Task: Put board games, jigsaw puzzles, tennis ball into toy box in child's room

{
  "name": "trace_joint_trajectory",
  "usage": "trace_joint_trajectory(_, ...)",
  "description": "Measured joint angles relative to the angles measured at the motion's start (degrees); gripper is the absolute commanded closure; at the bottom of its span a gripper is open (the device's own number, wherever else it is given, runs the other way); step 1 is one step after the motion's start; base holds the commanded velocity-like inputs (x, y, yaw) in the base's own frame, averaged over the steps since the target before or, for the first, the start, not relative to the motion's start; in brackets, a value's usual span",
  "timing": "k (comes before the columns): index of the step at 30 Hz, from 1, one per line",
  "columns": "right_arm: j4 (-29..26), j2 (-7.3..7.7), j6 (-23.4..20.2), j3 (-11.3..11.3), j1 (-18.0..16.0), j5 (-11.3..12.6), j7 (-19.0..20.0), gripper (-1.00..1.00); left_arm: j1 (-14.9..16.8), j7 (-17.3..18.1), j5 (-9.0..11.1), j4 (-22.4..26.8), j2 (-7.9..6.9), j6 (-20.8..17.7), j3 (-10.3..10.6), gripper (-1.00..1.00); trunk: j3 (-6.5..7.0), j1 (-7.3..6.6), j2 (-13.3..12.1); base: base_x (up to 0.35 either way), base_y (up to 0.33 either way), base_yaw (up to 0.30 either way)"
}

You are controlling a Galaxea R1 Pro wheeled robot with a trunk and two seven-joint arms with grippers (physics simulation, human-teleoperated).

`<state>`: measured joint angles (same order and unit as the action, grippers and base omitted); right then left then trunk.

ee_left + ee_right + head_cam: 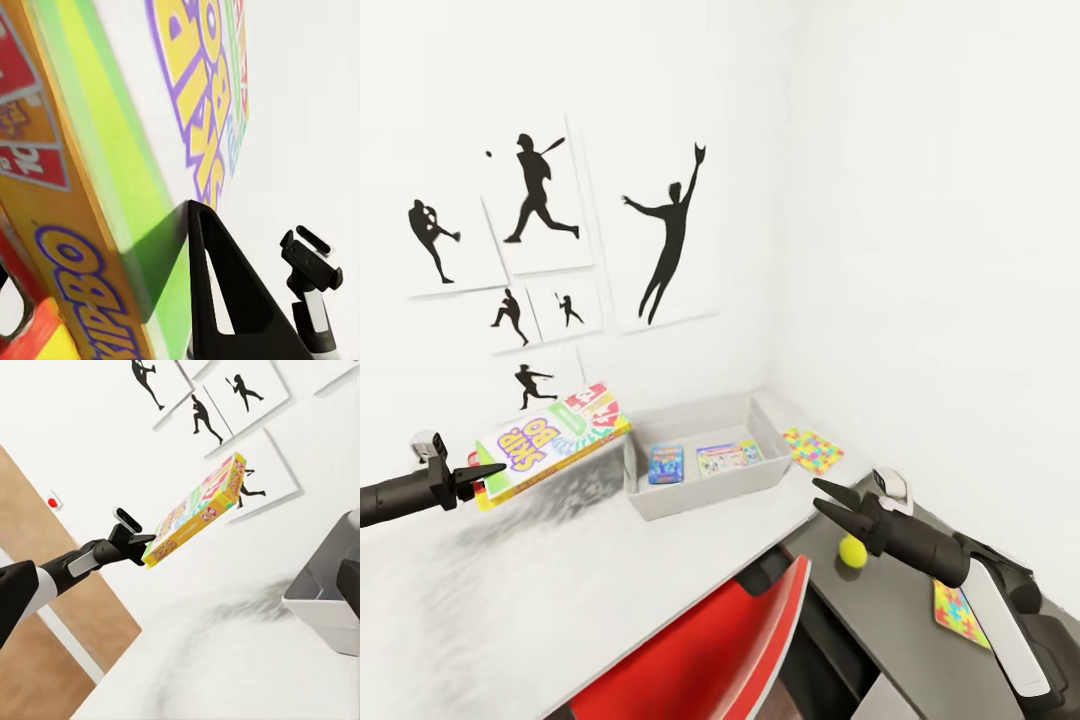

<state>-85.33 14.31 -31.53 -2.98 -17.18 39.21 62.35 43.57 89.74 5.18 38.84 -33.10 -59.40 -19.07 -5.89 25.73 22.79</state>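
Note:
My left gripper (493,472) is shut on the near edge of a green-yellow-red board game (550,440), held tilted in the air left of the toy box (705,495). In the left wrist view the board game (112,150) looms beside a black finger (225,300). Two flat printed boxes (666,464) (726,458) lie inside the toy box. One jigsaw puzzle (813,450) lies right of the toy box, another (958,610) on the dark section. The tennis ball (851,551) rests just below my open right gripper (828,502). The right wrist view shows the held board game (199,510).
The light-grey table (560,590) runs along the wall with the silhouette pictures (670,240) and meets the lower dark-grey section (900,620) at the room's corner. A red chair (730,650) stands tucked at the table's near edge.

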Motion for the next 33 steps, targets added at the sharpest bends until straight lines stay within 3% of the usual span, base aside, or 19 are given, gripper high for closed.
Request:
trace_joint_trajectory(14, 0.0, 0.0, 0.1, 0.1, 0.0, 0.0, 0.0, -1.0, 0.0, 0.0, 0.9, 0.0, 0.04, 0.0, 0.0, 1.0, 0.0, 0.01, 0.0, 0.12, -0.003, 0.0)
trace_joint_trajectory(33, 0.1, 0.0, 0.1, 0.1, 0.0, 0.1, 0.0, -1.0, 0.0, 0.0, 0.9, 0.0, -0.01, 0.0, 0.0, 1.0, 0.0, 0.0, 0.0, 0.031, 0.006, 0.0)
